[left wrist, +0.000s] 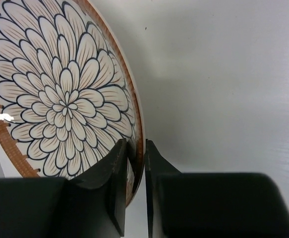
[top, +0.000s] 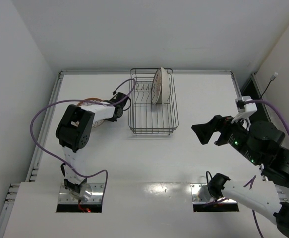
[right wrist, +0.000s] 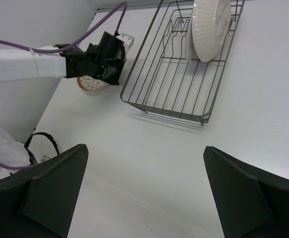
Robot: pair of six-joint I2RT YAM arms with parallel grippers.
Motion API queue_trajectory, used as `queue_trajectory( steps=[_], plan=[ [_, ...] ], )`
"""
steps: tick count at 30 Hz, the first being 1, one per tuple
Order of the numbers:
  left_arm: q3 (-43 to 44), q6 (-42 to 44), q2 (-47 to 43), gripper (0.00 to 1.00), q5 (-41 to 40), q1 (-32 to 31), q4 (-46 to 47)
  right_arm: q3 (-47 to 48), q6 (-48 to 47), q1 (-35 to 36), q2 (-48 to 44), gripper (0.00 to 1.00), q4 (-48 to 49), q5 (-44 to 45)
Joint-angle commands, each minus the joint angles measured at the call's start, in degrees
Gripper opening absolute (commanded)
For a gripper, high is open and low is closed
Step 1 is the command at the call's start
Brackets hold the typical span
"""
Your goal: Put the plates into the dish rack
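Top external view showing left end effector clamping the rim of floral plate above counter, left of rack, another plate standing upright at rack's far end, right end effector hovering spread apart right of rack.

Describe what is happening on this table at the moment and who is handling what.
The left gripper is shut on the rim of a flower-patterned plate, left of the dish rack. At least one white-backed plate stands upright among the tines at the rack's far end. The right gripper is open, holds nothing, and hangs over the table right of the rack.
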Motion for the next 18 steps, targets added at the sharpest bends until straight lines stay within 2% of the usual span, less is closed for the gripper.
queue_trajectory(
  steps=[1, 3, 7, 18],
  plan=[
    [-0.71, -7.21, -1.85, 0.00, 10.54, 0.24, -1.81, -1.53, 1.56, 0.31, -0.54, 1.00, -1.14, 1.53],
    [-0.10, -7.21, -5.19, 0.00, 10.55, 0.24, -2.44, -2.23, 1.56, 0.31, -1.76, 1.00, -2.28, 2.06],
    [-0.10, -9.06, -17.83, 0.00, 12.56, 1.55, -2.44, -5.39, 3.32, 0.31, -4.57, 1.00, -2.90, 2.06],
    [-0.02, -11.78, -27.97, 0.00, 14.06, 2.61, -4.28, -10.23, 4.55, 0.31, -8.36, 1.00, -2.90, 1.01]
  ],
)
